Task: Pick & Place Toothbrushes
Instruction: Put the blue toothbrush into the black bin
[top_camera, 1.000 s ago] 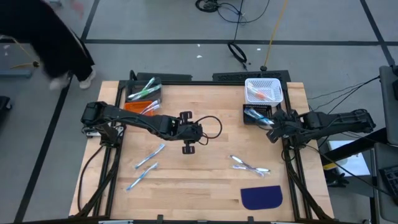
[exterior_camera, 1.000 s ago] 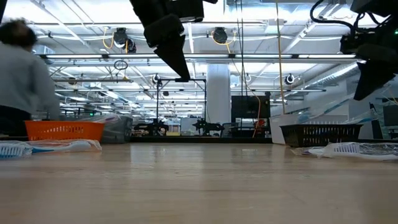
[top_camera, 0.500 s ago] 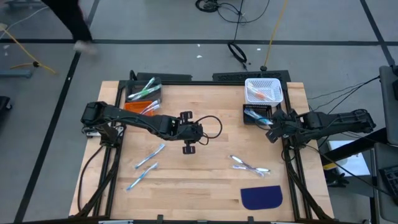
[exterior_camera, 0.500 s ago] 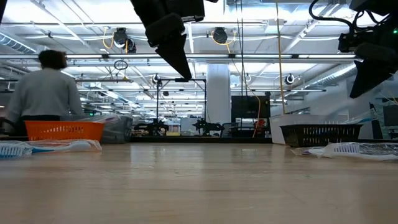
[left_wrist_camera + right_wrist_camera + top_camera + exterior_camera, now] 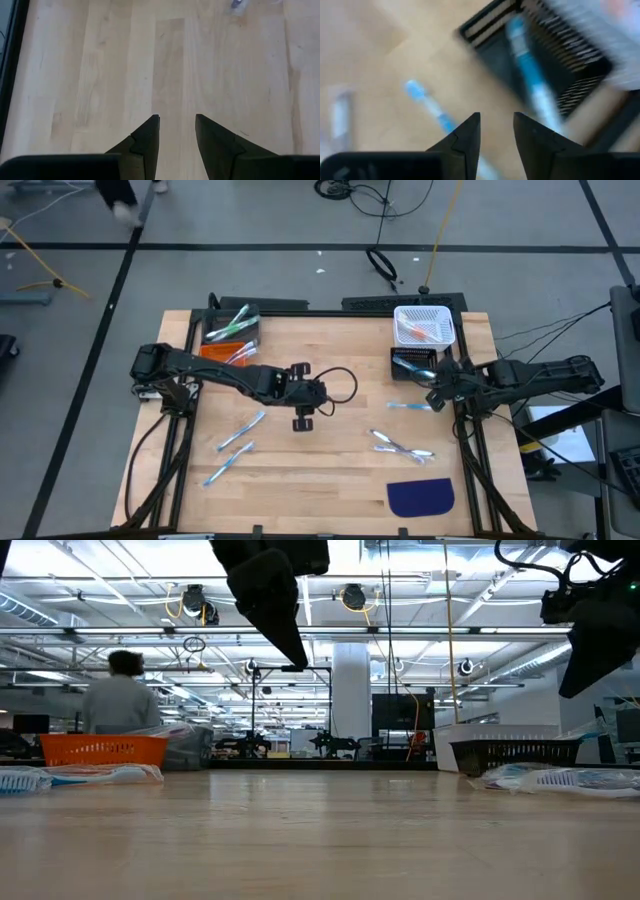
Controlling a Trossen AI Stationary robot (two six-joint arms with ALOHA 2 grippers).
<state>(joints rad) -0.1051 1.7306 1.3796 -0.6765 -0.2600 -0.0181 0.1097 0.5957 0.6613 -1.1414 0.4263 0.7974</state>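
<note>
While several thin pale plastic toothbrushes (image 5: 238, 430) lie loose on wooden tabletop (image 5: 330, 470), partly done: some binned already. Right claw (image 5: 436, 393) released beside black basket (image 5: 412, 364); left claw (image 5: 302, 418) parted, empty.

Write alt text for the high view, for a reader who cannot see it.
Seen from above, a wooden table holds loose toothbrushes, with more in an orange bin, a white basket and a black bin. The right gripper hovers beside the black bin, a blue toothbrush lying just below it; the left gripper hangs open mid-table.
</note>
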